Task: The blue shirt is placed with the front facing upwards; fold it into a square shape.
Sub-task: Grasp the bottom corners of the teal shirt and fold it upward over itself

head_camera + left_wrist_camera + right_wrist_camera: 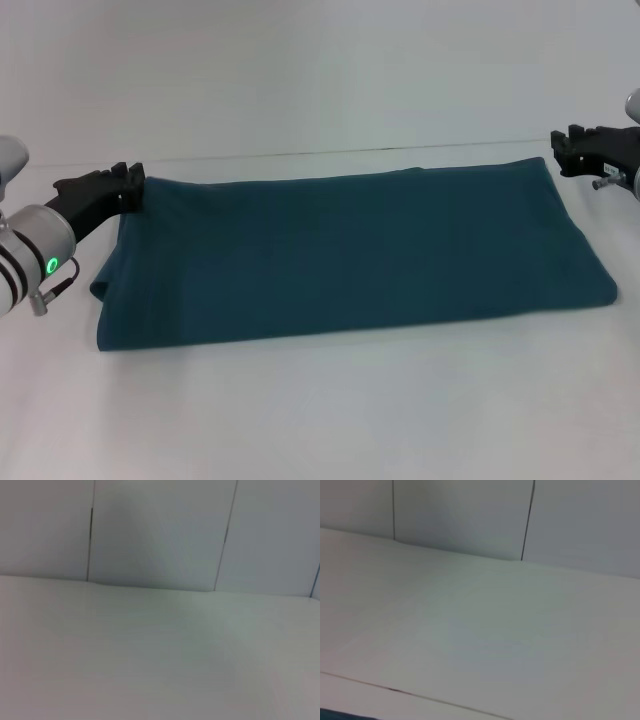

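Blue shirt (350, 260) lies on the white surface (320, 410), already folded into a long horizontal band running left to right across the middle of the head view. No lettering or neck label visible; only plain teal cloth faces up. Near edge is a fairly straight fold line, the right end is a slightly slanted edge, and the left end bulges a little where the layers stack.

Left pincer (128, 185) sits at the far left corner of the band, tips touching or just at the cloth edge. Can't tell whether it is spread, pressed together or pinching fabric; the tips are dark and merge with the shirt. Green indicator ring lit on the left wrist (50, 266).

Right pincer (562, 153) is at the far right corner, just beside the cloth edge, low over the surface. It is not holding the shirt; whether it is spread or pressed together is unclear.

Left wrist view: only bare surface (160, 655) and panelled wall (160, 530) behind it, no shirt, no fingers. Right wrist view: same surface (480, 630) and wall (470, 515), plus a thin sliver of teal shirt (340, 714) at the picture's edge.
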Controlling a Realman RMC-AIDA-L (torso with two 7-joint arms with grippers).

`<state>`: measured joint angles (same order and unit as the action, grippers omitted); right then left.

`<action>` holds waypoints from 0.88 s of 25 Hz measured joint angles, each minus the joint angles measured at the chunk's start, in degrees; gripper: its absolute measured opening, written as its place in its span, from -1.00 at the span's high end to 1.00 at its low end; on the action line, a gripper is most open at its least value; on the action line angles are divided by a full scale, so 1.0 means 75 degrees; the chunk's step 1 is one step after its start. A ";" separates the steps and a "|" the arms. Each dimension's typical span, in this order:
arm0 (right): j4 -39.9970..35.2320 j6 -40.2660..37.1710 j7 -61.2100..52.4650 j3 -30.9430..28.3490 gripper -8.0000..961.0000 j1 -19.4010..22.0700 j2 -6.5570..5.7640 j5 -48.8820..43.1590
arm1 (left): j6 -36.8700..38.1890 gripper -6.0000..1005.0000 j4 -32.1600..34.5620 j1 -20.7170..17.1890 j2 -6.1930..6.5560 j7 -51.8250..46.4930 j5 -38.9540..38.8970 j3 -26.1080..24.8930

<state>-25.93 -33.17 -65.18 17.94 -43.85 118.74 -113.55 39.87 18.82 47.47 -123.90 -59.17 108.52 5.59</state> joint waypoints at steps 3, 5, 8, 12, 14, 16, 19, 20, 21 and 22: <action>0.0009 0.0049 0.0252 0.0009 0.70 -0.0004 0.0021 0.0301 | -0.0138 0.85 -0.0045 0.0002 0.0000 0.0008 -0.0168 0.0002; 0.0012 0.0094 0.0284 0.0027 0.50 -0.0003 0.0030 0.0409 | -0.0242 0.74 -0.0050 0.0002 0.0009 0.0011 -0.0278 0.0003; 0.0012 0.0141 0.0286 0.0114 0.20 -0.0001 0.0036 0.0443 | -0.0301 0.45 -0.0039 -0.0018 0.0018 0.0018 -0.0329 -0.0019; -0.0009 0.0200 0.0286 0.0189 -0.25 0.0035 0.0071 0.0500 | -0.0294 0.20 -0.0023 -0.0043 0.0031 -0.0001 -0.0329 -0.0026; -0.0041 0.0194 0.0285 0.0190 -0.33 0.0061 0.0078 0.0581 | -0.0250 0.07 -0.0012 -0.0056 0.0047 -0.0055 -0.0329 -0.0013; -0.0064 0.0158 0.0270 0.0190 -0.41 0.0085 0.0078 0.0621 | -0.0145 -0.20 0.0001 -0.0069 0.0070 -0.0130 -0.0329 -0.0001; -0.0093 0.0075 0.0203 0.0190 -0.54 0.0130 0.0074 0.0626 | 0.0167 -0.47 0.0009 -0.0125 0.0157 -0.0406 -0.0316 0.0055; -0.0126 0.0015 0.0159 0.0195 -0.58 0.0160 0.0073 0.0622 | 0.0325 -0.50 0.0014 -0.0164 0.0205 -0.0603 -0.0308 0.0131; -0.0186 -0.0127 0.0083 0.0209 -0.62 0.0214 0.0074 0.0615 | 0.0488 -0.52 0.0025 -0.0200 0.0245 -0.0804 -0.0304 0.0222; -0.0258 -0.0301 -0.0018 0.0227 -0.66 0.0274 0.0077 0.0607 | 0.0741 -0.55 0.0058 -0.0260 0.0306 -0.1125 -0.0303 0.0382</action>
<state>-27.87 -35.42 -65.31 19.64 -41.80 119.32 -109.00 45.43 19.26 45.52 -121.60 -67.61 106.25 8.45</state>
